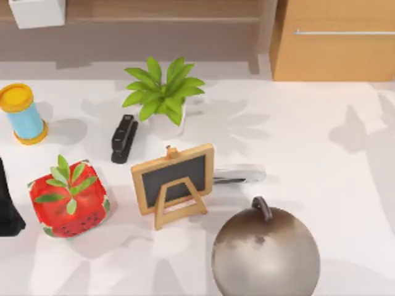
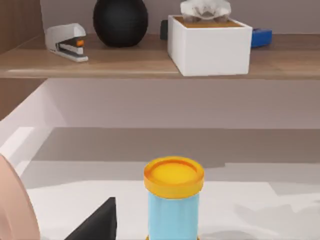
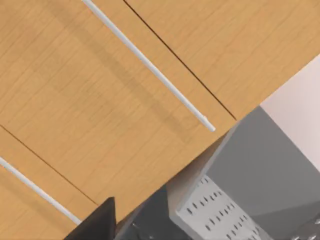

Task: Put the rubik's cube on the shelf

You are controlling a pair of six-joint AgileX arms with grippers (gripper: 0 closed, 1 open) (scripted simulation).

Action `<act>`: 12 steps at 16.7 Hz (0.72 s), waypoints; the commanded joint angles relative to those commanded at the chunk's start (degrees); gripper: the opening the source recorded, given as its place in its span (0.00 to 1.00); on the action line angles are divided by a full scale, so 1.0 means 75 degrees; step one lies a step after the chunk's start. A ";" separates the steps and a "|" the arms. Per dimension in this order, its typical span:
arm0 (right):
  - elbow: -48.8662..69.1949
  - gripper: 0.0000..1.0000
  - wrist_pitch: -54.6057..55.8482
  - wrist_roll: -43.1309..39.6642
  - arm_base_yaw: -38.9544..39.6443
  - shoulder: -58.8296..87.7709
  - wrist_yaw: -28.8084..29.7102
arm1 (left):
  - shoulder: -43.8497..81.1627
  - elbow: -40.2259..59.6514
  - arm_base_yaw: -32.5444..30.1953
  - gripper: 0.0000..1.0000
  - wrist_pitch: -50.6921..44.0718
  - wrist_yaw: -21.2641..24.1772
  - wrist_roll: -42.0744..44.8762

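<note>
With the shelf [image 1: 154,9] along the frame's top, and both the rubik's cube's place and the left gripper's [image 2: 97,225] opening beyond telling, that gripper at the table's [image 1: 308,123] left edge could topple the yellow-lidded can [image 1: 23,114] just ahead if it sweeps forward searching.

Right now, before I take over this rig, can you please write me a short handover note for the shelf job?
Left gripper: at the table's left edge, beside the strawberry cube, facing the blue jar and the shelf.
Right gripper: facing the drawer cabinet.
The shelf holds a stapler, black ball and white box, with no rubik's cube among them.
Left to do: find, grasp and place it.
</note>
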 joint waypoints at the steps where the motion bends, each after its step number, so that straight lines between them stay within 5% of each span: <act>1: 0.0299 1.00 0.0412 -0.0508 0.0064 0.0739 0.0065 | 0.0000 0.0000 0.0000 1.00 0.0000 0.0000 0.0000; 12: 0.3007 1.00 0.4255 -0.5083 0.0565 0.7546 0.0706 | 0.0000 0.0000 0.0000 1.00 0.0000 0.0000 0.0000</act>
